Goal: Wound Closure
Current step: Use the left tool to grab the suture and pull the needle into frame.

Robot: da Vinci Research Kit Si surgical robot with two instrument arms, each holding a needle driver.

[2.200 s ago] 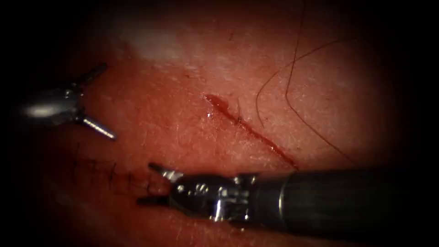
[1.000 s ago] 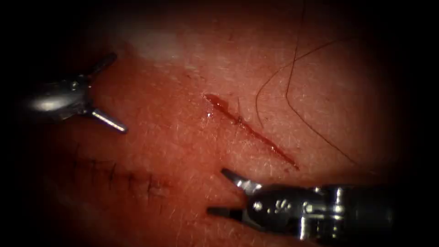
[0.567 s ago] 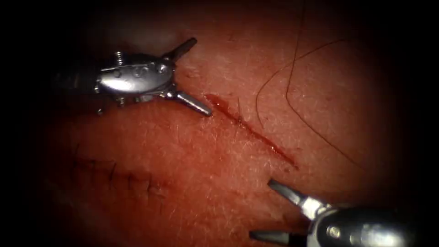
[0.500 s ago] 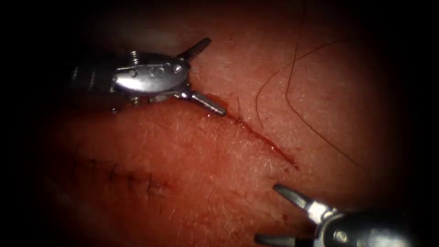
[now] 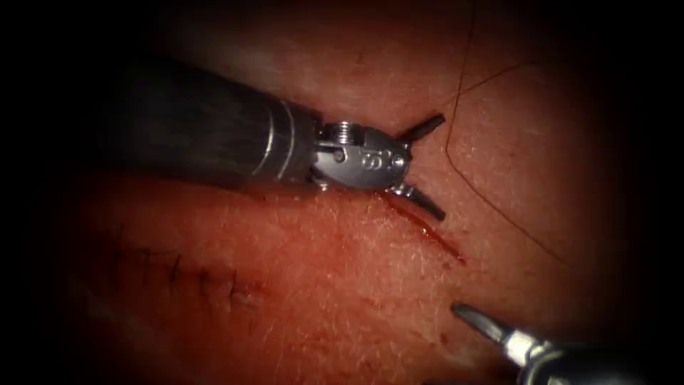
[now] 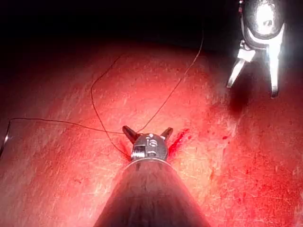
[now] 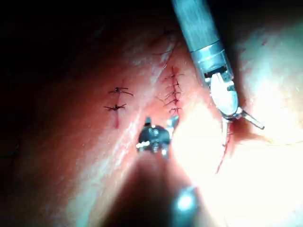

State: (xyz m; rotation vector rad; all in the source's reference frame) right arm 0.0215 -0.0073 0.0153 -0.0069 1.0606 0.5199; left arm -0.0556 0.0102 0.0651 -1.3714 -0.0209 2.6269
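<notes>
The tissue (image 5: 299,285) is the supporting surface, bearing an open cut (image 5: 427,232) edged with red fluid (image 6: 179,140). A loose thread (image 5: 491,207) lies on the surface to the right of the cut, curving in long loops. An older stitched line (image 5: 185,274) sits well left of the cut; further stitches (image 7: 117,99) are visible in the right wrist view.

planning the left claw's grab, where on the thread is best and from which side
Probably the bare thread lying flat on the tissue, right of the cut. The open, empty left claw sits at the cut, so reaching from the left looks shortest. The open right claw holds nothing.
</notes>
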